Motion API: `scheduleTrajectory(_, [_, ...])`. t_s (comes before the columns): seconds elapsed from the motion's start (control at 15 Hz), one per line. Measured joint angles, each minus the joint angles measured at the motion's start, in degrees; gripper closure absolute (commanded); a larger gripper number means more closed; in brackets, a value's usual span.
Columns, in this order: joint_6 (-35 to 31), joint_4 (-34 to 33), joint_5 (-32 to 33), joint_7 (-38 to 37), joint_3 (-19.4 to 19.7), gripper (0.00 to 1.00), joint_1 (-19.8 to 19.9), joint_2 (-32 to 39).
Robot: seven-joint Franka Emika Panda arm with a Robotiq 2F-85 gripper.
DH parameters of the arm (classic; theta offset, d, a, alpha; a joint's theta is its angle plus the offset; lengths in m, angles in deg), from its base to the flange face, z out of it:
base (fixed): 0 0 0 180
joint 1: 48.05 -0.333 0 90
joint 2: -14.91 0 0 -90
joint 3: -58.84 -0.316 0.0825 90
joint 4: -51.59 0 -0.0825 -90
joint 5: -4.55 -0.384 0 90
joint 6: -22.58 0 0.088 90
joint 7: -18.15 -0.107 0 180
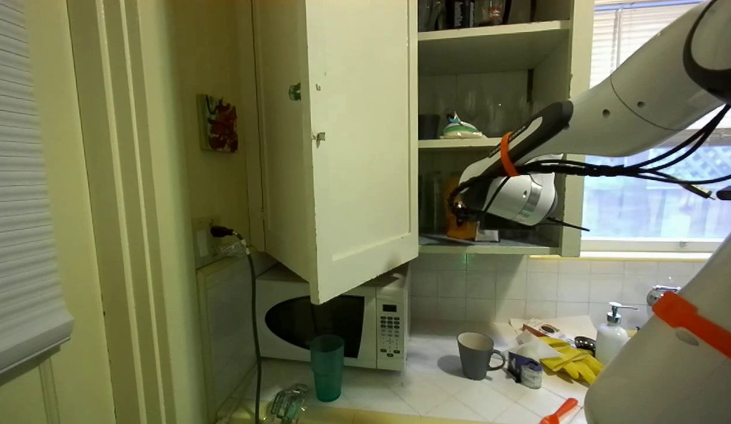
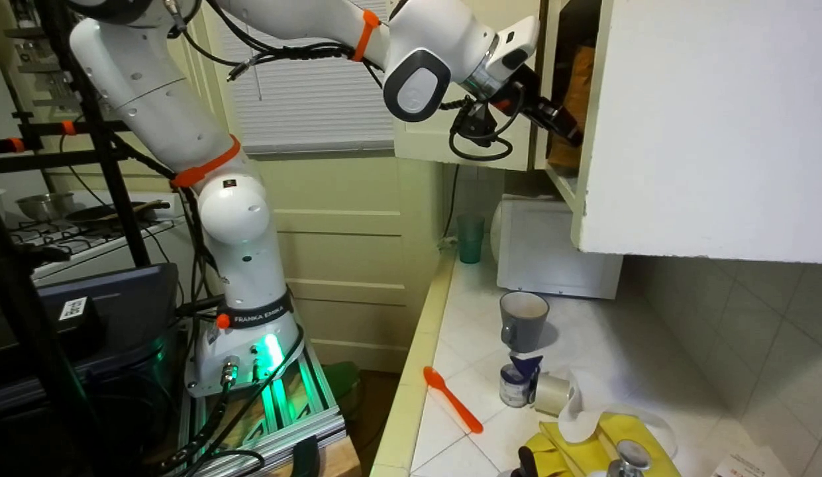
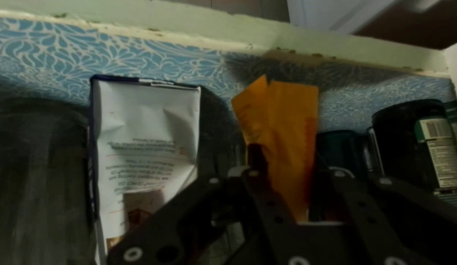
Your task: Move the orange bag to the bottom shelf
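Observation:
The orange bag (image 1: 459,231) is low in the open cupboard, at the bottom shelf (image 1: 489,249). It also shows in another exterior view (image 2: 576,83), partly behind the cupboard frame. In the wrist view, which stands upside down, the bag (image 3: 287,106) hangs or stands over the blue patterned liner of the bottom shelf (image 3: 140,55). I cannot tell whether its lower end touches the liner. My gripper (image 3: 287,160) has a finger on each side of the bag and looks shut on its middle to lower part. The gripper (image 2: 568,129) reaches into the cupboard from the front.
A white packet (image 3: 147,117) stands beside the bag. A dark labelled jar (image 3: 408,140) and a large glass container (image 3: 37,165) flank them. The cupboard door (image 1: 359,118) hangs open. A shelf board (image 1: 453,143) is above. A mug (image 1: 476,356) and microwave (image 1: 392,330) are below.

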Motion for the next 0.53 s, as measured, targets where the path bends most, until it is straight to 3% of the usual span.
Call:
scheduleTrajectory(0.2, [-3.9,0.0,0.0,-1.1,-0.8,0.93,0.2,2.4])
scheduleTrajectory(0.27, [-4.8,0.0,0.0,-1.4,-1.0,0.46,0.4,3.1])
scheduleTrajectory(0.33, [-5.6,0.0,0.0,-1.7,-1.3,0.44,0.7,3.7])
scheduleTrajectory(0.53, [-7.3,-0.1,0.0,-2.6,-2.0,0.24,1.5,5.2])
